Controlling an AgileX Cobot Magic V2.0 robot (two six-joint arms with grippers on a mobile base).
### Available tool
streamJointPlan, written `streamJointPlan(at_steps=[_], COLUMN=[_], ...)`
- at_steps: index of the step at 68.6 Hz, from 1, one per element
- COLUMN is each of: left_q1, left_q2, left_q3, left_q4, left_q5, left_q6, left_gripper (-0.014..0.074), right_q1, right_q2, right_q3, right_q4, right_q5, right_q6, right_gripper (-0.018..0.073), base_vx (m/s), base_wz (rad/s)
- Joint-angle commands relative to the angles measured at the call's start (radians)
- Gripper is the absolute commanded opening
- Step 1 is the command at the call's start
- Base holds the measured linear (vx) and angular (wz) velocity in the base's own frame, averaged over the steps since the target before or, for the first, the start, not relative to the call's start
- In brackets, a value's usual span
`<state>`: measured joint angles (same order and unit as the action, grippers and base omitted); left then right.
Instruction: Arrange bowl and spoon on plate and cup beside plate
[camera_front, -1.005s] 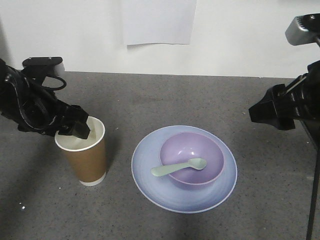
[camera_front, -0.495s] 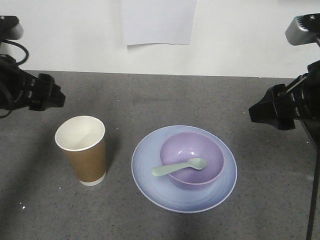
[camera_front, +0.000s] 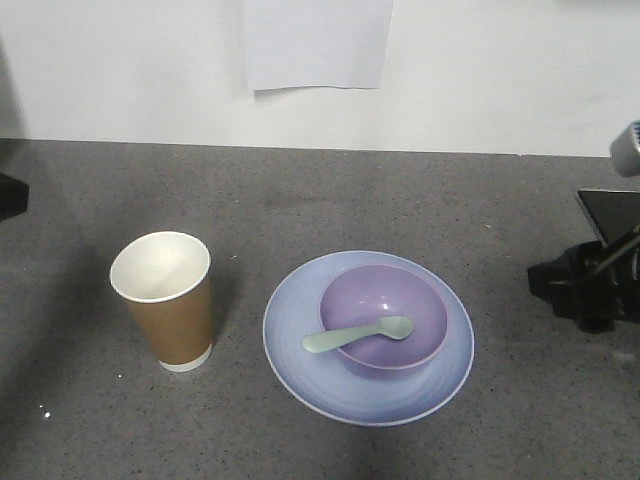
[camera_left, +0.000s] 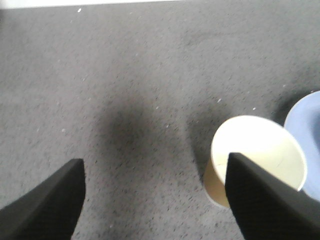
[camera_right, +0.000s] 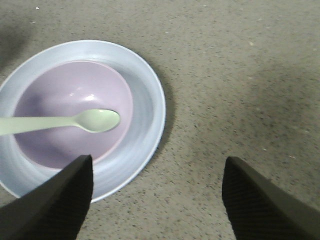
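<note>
The brown paper cup (camera_front: 165, 300) stands upright to the left of the pale blue plate (camera_front: 290, 345), a small gap between them. On the plate sits the lavender bowl (camera_front: 400, 300), and the mint-green spoon (camera_front: 358, 335) lies across the bowl's front rim with its head inside. My left gripper (camera_left: 154, 160) is open and empty above bare table, with the cup (camera_left: 257, 147) just behind its right finger. My right gripper (camera_right: 157, 160) is open and empty over the table, right of the plate (camera_right: 147, 100), the bowl (camera_right: 60, 90) and the spoon (camera_right: 95, 120).
A grey speckled table (camera_front: 320, 200) runs back to a white wall with a sheet of paper (camera_front: 318, 40) on it. The right arm's dark body (camera_front: 590, 290) hangs at the right edge; a sliver of the left arm (camera_front: 8, 195) shows at the left edge.
The left gripper let go of the cup's rim and drew back left, almost out of the front view. The right arm dropped lower and moved right. Cup, plate, bowl and spoon stayed put.
</note>
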<state>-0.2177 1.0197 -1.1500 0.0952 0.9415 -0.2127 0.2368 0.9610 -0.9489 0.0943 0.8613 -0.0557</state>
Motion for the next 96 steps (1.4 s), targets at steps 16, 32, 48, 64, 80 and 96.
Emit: streamJointPlan(at_steps=[16, 32, 48, 64, 80, 96], left_q1=[-0.005, -0.005, -0.005, -0.005, -0.005, -0.005], left_q2=[-0.25, -0.39, -0.46, -0.467, -0.467, -0.467], left_q3=[0.26, 0.365, 0.371, 0.371, 0.371, 0.371], left_q4=[0.085, 0.085, 0.101, 0.102, 0.101, 0.1], left_q5=[-0.194, -0.236, -0.257, -0.255, -0.255, -0.249], left_q6=[-0.087, -0.091, -0.091, -0.091, -0.09, -0.09], left_gripper=[0.0559, 0.0548, 0.0372, 0.0, -0.0008, -0.0008], right_q1=[-0.003, -0.003, -0.003, -0.003, -0.003, -0.003], right_q2=[-0.227, -0.337, -0.357, -0.357, -0.357, -0.357], right_q3=[0.104, 0.166, 0.173, 0.173, 0.173, 0.173], right_q4=[-0.244, -0.263, -0.271, -0.271, -0.27, -0.27], right_q5=[-0.08, -0.099, -0.107, -0.108, -0.107, -0.107], right_q6=[0.2, 0.204, 0.202, 0.202, 0.202, 0.202], right_gripper=[0.0528, 0.0528, 0.0428, 0.0111, -0.0011, -0.0011], base_vx=[0.0, 0.0, 0.0, 0.0, 0.0, 0.0], base_wz=[0.0, 0.0, 0.0, 0.0, 0.0, 0.0])
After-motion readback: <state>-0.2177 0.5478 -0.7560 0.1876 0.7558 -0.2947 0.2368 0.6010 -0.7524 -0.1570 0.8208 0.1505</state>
